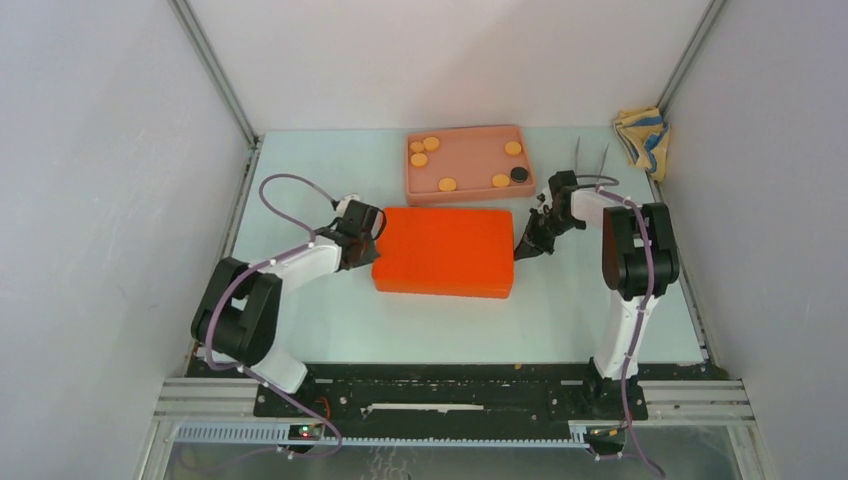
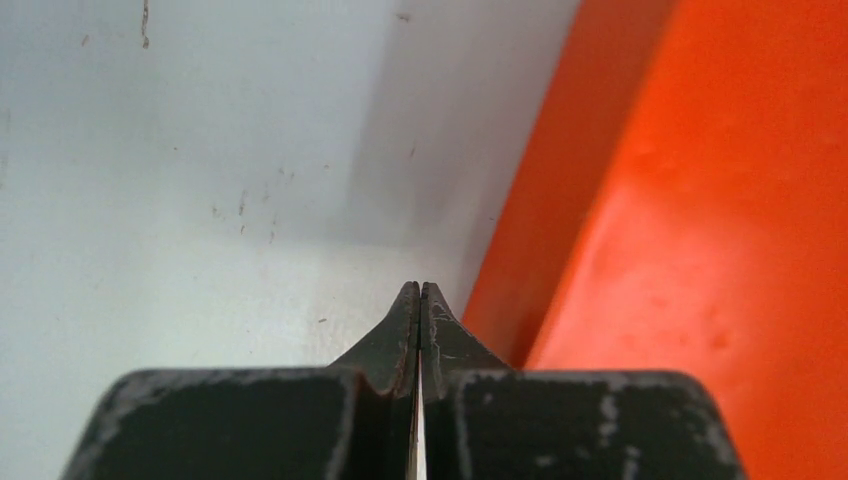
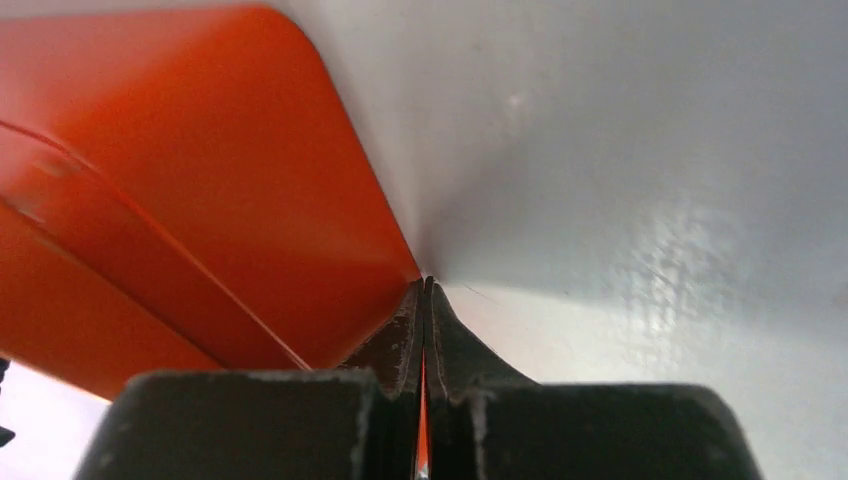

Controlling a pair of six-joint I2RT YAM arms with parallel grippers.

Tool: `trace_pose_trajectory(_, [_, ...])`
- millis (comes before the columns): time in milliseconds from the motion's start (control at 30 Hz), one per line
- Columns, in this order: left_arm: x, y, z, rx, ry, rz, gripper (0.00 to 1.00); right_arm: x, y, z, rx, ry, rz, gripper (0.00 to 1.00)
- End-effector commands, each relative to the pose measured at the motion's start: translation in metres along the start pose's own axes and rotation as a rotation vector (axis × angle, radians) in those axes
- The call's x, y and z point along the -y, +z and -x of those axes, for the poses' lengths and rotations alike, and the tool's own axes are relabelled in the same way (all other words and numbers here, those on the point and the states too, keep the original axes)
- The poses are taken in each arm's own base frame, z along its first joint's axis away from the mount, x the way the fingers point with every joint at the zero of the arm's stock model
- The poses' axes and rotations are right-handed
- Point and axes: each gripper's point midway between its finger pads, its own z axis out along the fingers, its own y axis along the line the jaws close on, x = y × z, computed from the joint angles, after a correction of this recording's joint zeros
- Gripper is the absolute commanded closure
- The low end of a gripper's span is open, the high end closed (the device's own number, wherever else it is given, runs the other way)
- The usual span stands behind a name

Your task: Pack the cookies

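Several orange cookies (image 1: 447, 184) and one black cookie (image 1: 519, 174) lie in a pink tray (image 1: 466, 131) at the back of the table. In front of the tray sits a flat orange box (image 1: 445, 250). My left gripper (image 1: 373, 246) is shut with nothing in it, low beside the box's left edge (image 2: 560, 230); its tips (image 2: 420, 290) are over bare table. My right gripper (image 1: 521, 251) is shut at the box's right edge, with its tips (image 3: 425, 285) against the orange corner (image 3: 250, 190). Orange shows through the thin slit between its fingers.
A pair of metal tweezers (image 1: 590, 160) lies on the table behind my right arm. A yellow and blue cloth (image 1: 641, 136) is bunched in the back right corner. Grey walls close in the table on the left, right and back.
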Motion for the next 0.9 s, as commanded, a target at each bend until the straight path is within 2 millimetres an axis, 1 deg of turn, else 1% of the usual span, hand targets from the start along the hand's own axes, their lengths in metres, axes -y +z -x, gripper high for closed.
trace_pose_trajectory(0, [0.047, -0.027, 0.006, 0.034, -0.010, -0.177, 1.00, -0.077, 0.001, -0.022, -0.123, -0.124, 0.277, 1.00])
trace_pose_trajectory(100, [0.049, -0.036, -0.011, 0.005, -0.016, -0.213, 1.00, -0.094, 0.000, -0.026, -0.147, -0.163, 0.306, 1.00])
trace_pose_trajectory(167, [0.048, -0.041, -0.022, -0.011, -0.015, -0.228, 1.00, -0.097, 0.000, -0.024, -0.154, -0.165, 0.310, 1.00])
trace_pose_trajectory(200, [0.048, -0.043, -0.027, -0.016, -0.014, -0.233, 1.00, -0.095, 0.000, -0.022, -0.147, -0.160, 0.298, 1.00])
trace_pose_trajectory(267, [0.043, -0.044, -0.034, -0.024, -0.014, -0.220, 1.00, -0.083, 0.002, -0.015, -0.121, -0.133, 0.247, 1.00])
trace_pose_trajectory(300, [0.034, -0.044, -0.034, -0.014, -0.013, -0.180, 1.00, -0.074, 0.002, -0.011, -0.099, -0.115, 0.215, 1.00])
trace_pose_trajectory(333, [0.022, -0.044, -0.031, 0.005, -0.011, -0.119, 1.00, -0.068, 0.001, -0.006, -0.074, -0.099, 0.193, 1.00])
trace_pose_trajectory(400, [-0.005, -0.051, -0.016, 0.065, -0.007, 0.011, 1.00, -0.052, -0.004, 0.007, -0.008, -0.065, 0.137, 1.00])
trace_pose_trajectory(467, [-0.023, -0.067, 0.004, 0.141, -0.016, 0.085, 1.00, -0.037, -0.013, 0.021, 0.070, -0.045, 0.065, 1.00])
trace_pose_trajectory(533, [-0.031, -0.088, 0.026, 0.225, -0.035, 0.108, 1.00, -0.026, -0.025, 0.032, 0.138, -0.032, 0.009, 1.00])
trace_pose_trajectory(567, [-0.033, -0.098, 0.034, 0.261, -0.045, 0.104, 1.00, -0.024, -0.033, 0.037, 0.172, -0.030, -0.010, 1.00])
trace_pose_trajectory(600, [-0.032, -0.107, 0.042, 0.292, -0.053, 0.085, 1.00, -0.022, -0.039, 0.040, 0.200, -0.028, -0.024, 1.00])
trace_pose_trajectory(633, [-0.027, -0.114, 0.049, 0.317, -0.054, 0.047, 1.00, -0.020, -0.046, 0.044, 0.230, -0.027, -0.044, 1.00])
trace_pose_trajectory(700, [-0.006, -0.120, 0.054, 0.338, -0.042, -0.077, 1.00, -0.020, -0.058, 0.049, 0.289, -0.037, -0.076, 1.00])
trace_pose_trajectory(767, [0.019, -0.119, 0.051, 0.326, -0.042, -0.212, 1.00, -0.028, -0.072, 0.052, 0.350, -0.071, -0.092, 1.00])
trace_pose_trajectory(800, [0.034, -0.116, 0.043, 0.294, -0.032, -0.283, 1.00, -0.033, -0.078, 0.051, 0.379, -0.097, -0.101, 1.00])
trace_pose_trajectory(833, [0.043, -0.113, 0.042, 0.286, -0.033, -0.320, 1.00, -0.038, -0.084, 0.051, 0.408, -0.124, -0.111, 1.00])
trace_pose_trajectory(867, [0.054, -0.105, 0.034, 0.256, -0.031, -0.356, 1.00, -0.044, -0.091, 0.050, 0.438, -0.151, -0.131, 1.00])
